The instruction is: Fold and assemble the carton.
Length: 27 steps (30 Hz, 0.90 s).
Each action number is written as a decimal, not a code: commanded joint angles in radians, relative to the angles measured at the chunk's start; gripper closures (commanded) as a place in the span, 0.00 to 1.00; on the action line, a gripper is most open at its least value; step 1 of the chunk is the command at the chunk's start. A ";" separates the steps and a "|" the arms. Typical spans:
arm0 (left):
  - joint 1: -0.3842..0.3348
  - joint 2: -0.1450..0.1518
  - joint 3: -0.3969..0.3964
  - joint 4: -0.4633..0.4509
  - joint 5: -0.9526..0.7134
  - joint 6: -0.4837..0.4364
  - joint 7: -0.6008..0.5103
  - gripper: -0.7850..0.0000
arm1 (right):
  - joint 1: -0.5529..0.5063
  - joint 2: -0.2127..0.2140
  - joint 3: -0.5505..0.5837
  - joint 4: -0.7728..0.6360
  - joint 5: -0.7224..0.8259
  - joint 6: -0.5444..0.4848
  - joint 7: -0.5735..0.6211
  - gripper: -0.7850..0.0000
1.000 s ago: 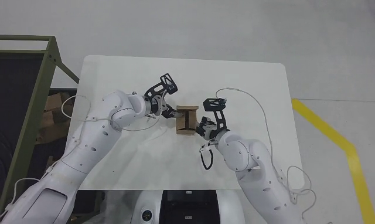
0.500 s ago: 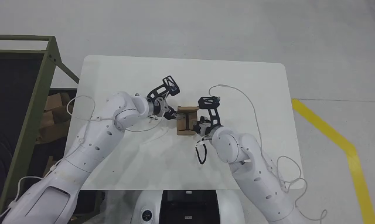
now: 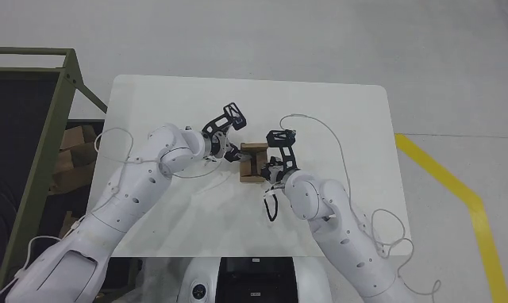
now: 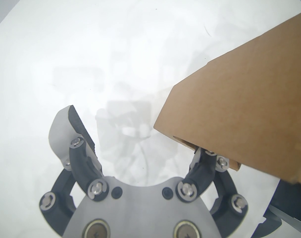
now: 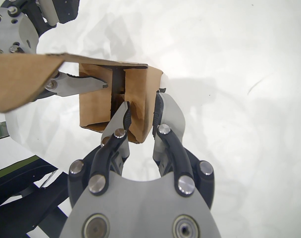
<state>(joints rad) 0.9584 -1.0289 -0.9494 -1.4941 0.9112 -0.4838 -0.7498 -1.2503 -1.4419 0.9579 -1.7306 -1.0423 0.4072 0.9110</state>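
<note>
1. Brown cardboard sits right in the right pincer's bite. It is clamped on one side of the carton, one finger in the gap, one outside the wall.
2. Just past those fingers, the carton stands as a box on the white tabletop. The walls are up, so I'd call the squaring-up done.
3. Across the opening, two inner panels are turned in, with a dark gap between them.
4. Beyond them, the long outer flap juts out on the left pincer's side, not yet closed. Folding it down and tucking it looks like the work remaining.
5. Farthest off, the left pincer stands apart, gripping nothing. One finger reaches under that flap toward the opening, the other is out in free air.
</note>
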 commanded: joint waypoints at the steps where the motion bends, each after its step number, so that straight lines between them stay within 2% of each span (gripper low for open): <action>1: 0.004 0.002 -0.009 -0.004 0.000 -0.005 0.002 0.00 | -0.001 0.000 0.001 0.000 -0.001 0.000 0.000 0.80; 8: 0.027 0.012 -0.048 -0.027 -0.007 -0.032 0.006 0.00 | -0.005 0.000 0.000 -0.002 -0.010 0.001 -0.002 0.82; 16: 0.074 0.035 -0.138 -0.048 -0.025 -0.079 0.019 0.00 | -0.011 -0.001 -0.001 -0.009 -0.021 0.004 -0.005 0.82; 21: 0.113 0.044 -0.205 -0.062 -0.075 -0.025 0.059 0.00 | -0.013 -0.001 -0.002 -0.013 -0.026 0.005 -0.005 0.84; 27: 0.118 0.037 -0.188 -0.099 -0.088 0.031 0.068 0.00 | -0.015 -0.002 -0.005 -0.017 -0.029 0.006 -0.006 0.85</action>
<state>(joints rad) 1.0790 -0.9892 -1.1464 -1.5857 0.8235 -0.4556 -0.6866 -1.2654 -1.4441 0.9535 -1.7467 -1.0709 0.4130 0.9051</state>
